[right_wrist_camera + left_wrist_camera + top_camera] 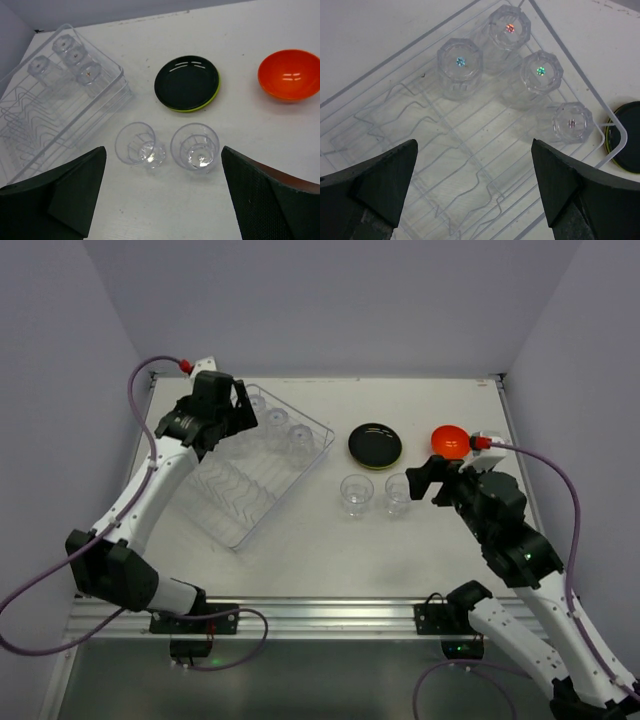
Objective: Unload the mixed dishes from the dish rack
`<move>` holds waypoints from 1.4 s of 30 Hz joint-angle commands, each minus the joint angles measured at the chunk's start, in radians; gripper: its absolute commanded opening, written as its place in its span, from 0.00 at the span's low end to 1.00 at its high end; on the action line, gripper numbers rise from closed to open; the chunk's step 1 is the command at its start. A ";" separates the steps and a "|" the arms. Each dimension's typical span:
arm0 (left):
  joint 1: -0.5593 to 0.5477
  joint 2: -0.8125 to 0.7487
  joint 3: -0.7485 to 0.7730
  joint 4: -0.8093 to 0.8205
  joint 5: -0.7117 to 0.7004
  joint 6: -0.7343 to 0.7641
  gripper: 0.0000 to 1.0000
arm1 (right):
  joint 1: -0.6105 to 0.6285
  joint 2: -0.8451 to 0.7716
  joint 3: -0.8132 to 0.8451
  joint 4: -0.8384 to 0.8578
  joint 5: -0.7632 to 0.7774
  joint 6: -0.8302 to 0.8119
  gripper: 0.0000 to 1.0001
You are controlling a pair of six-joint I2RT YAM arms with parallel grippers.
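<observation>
The clear rectangular plastic dish rack point(230, 495) holds 4 small clear plastic cups point(460, 62) upside down at one end. The left fingers point(375, 185) are spread wide above it, empty. 2 clear cups point(140, 145) stand upright on the white surface point(400, 550) beside the wide, empty right fingers point(265, 200). Nearby, a round black plate point(187, 82) sits on a lime-green plate point(197, 107), beside a small orange-red bowl point(289, 75).

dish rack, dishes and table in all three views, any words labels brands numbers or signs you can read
None: no word, label, brand, number or sign is readable in any view.
The dish rack, black plate, orange bowl and two cups on the table: no print visible.
The four cups in the rack: each shows a small coloured dot at its centre, not a character.
</observation>
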 commanded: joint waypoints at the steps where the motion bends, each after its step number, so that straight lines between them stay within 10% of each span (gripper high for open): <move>1: 0.059 0.124 0.159 -0.031 -0.004 -0.058 1.00 | -0.001 0.088 -0.068 0.134 -0.036 0.062 0.99; 15: 0.161 0.441 0.285 0.050 0.147 0.294 1.00 | -0.002 0.054 -0.153 0.222 -0.077 0.036 0.99; 42: 0.161 0.608 0.305 0.074 0.123 0.193 0.89 | -0.002 -0.009 -0.199 0.269 -0.192 0.014 0.99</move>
